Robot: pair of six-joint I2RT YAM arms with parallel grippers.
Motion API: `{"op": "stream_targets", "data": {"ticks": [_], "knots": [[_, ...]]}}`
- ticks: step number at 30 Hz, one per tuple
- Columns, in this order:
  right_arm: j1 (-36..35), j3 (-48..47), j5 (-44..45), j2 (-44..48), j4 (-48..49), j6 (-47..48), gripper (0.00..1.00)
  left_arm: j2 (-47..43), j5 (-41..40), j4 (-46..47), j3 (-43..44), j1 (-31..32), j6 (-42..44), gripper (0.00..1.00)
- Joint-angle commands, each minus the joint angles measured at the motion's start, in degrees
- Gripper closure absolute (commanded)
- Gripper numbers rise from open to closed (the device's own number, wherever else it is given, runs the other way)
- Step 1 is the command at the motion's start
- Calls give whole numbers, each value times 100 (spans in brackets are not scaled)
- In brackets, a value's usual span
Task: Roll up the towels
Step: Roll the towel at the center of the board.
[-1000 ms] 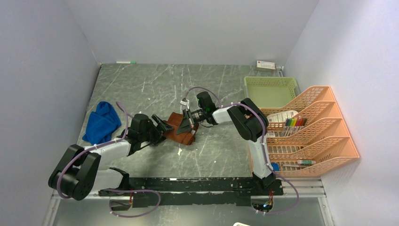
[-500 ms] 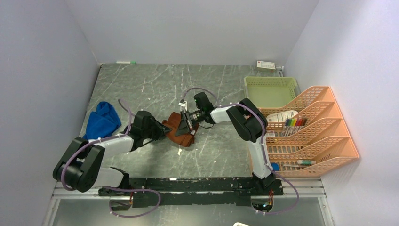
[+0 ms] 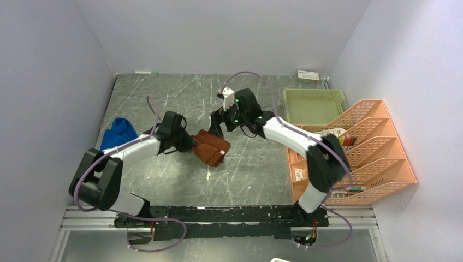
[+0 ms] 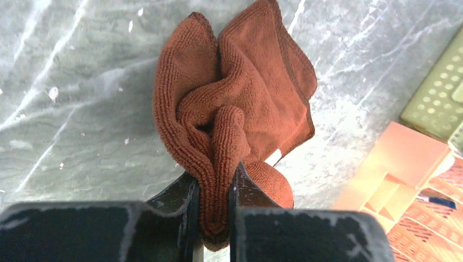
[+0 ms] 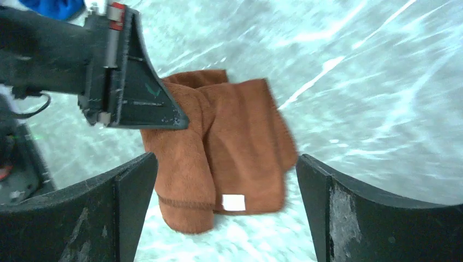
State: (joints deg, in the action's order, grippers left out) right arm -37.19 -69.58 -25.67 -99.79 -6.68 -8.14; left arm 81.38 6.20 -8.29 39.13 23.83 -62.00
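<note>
Nearest, along the right edge of the table: an orange rack, tubes and pens in its trays, its left side partly hidden by the right arm. Mid-table, bunched and loosely folded: the brown towel, a white tag at one corner. Clamped on a raised fold at the towel's left side: the left end effector, pressed nearly together with cloth pinched between the fingers. Just beyond and above the towel: the right end effector, spread wide, gripping nothing, the towel in plain sight between its fingers from the wrist. Farther left, near the table's left edge, crumpled in a heap: the blue towel, well apart from the brown one, its near side covered by the left arm. Farther back on the right: a green basket, just beside the rack's far end. At the far wall: a small white box.
</note>
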Motion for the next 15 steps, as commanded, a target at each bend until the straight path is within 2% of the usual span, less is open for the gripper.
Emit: {"op": "stream_targets", "data": {"ticks": [1,4,7,15], "knots": [[-453,720,2063,1020,533,1150,0,525,-634,-1952,1133,-28,405,93],[-1078,1292,2699,1433,1113,1783,0,1087,-1113,-3018,1902,-28,290,93],[-1566,1876,2973,1560,1699,2257,0,1438,-1350,-3689,2392,-28,83,93],[-2070,2144,2867,1113,2465,2116,0,2184,-1991,-5033,3373,-19,-354,93]]}}
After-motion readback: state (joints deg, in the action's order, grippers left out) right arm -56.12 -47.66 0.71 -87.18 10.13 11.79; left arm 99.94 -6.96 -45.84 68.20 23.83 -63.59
